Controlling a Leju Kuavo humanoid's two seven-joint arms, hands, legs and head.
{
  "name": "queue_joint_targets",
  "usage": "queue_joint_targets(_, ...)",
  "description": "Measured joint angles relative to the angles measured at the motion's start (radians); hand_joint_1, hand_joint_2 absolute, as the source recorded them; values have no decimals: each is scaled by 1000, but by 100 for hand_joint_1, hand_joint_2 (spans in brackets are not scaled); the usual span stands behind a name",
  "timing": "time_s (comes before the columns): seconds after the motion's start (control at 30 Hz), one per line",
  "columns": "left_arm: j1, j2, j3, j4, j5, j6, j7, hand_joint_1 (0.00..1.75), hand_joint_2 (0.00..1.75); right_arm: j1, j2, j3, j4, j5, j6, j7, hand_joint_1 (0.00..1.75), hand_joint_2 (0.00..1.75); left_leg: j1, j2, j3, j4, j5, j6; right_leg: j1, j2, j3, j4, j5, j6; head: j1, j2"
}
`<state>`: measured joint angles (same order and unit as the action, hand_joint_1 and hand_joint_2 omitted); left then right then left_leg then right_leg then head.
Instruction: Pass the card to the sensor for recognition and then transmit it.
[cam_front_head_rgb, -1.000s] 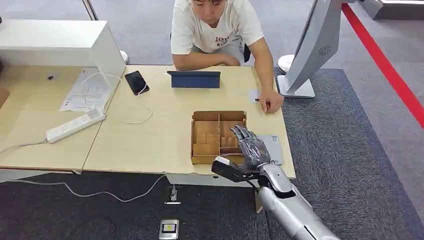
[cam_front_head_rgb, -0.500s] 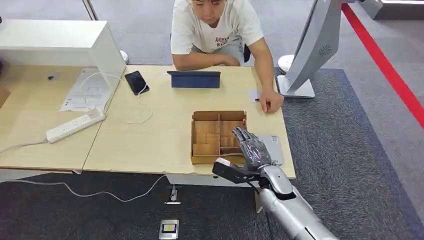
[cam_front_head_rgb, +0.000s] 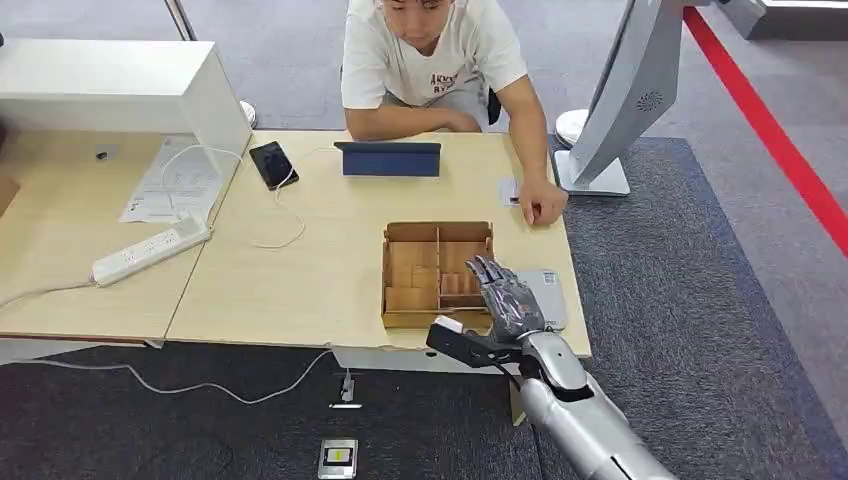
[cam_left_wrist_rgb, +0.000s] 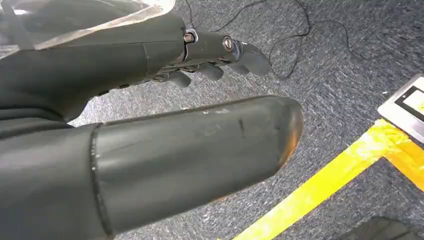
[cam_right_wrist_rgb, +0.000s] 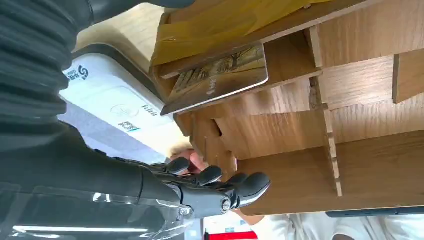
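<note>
The head camera looks down and forward over the table (cam_front_head_rgb: 300, 270) from high on the robot, the right wrist camera sits close behind its hand, right against the wooden box (cam_right_wrist_rgb: 350, 125) (shared with the head view), and the left wrist camera faces the carpet (cam_left_wrist_rgb: 325, 60).

power strip (cam_front_head_rgb: 150, 249), phone (cam_front_head_rgb: 273, 164), tablet (cam_front_head_rgb: 389, 158), seated person (cam_front_head_rgb: 430, 60)

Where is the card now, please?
In the right wrist view, the card leans in a compartment of the wooden box, on the side next to the white sensor, near the right robot hand.
</note>
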<state>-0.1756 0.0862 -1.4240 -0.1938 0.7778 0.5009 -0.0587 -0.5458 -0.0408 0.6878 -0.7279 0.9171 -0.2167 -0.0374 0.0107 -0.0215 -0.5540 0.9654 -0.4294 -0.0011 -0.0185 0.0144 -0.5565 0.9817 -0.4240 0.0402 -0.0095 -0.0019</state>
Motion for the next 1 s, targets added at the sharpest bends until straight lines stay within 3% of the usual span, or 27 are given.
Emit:
queue_joint_targets(0.8,0,0,0,0,0,1,0,0,0,-2,2,0,-5,0,0,-8,0,175,0,0,0,0,0,0,0,0,0,0,0,0,0,0)
queue_joint_targets(0.83,0,0,0,0,0,1,0,0,0,-2,3,0,-5,0,0,-8,65,175,0,0,0,0,0,0,0,0,0,0,0,0,0,0)
queue_joint_targets(0.87,0,0,0,0,1,2,0,0,0,-2,5,0,-5,0,0,-10,77,175,0,0,0,0,0,0,0,0,0,0,0,0,0,0)
queue_joint_targets(0.97,0,0,0,0,2,2,0,0,0,-2,8,0,-5,0,0,-11,58,175,0,0,0,0,0,0,0,0,0,0,0,0,0,0)
queue_joint_targets(1.0,0,0,0,0,4,3,1,0,0,-3,8,0,-5,0,0,-13,61,175,0,0,0,0,0,0,0,0,0,0,0,0,0,0)
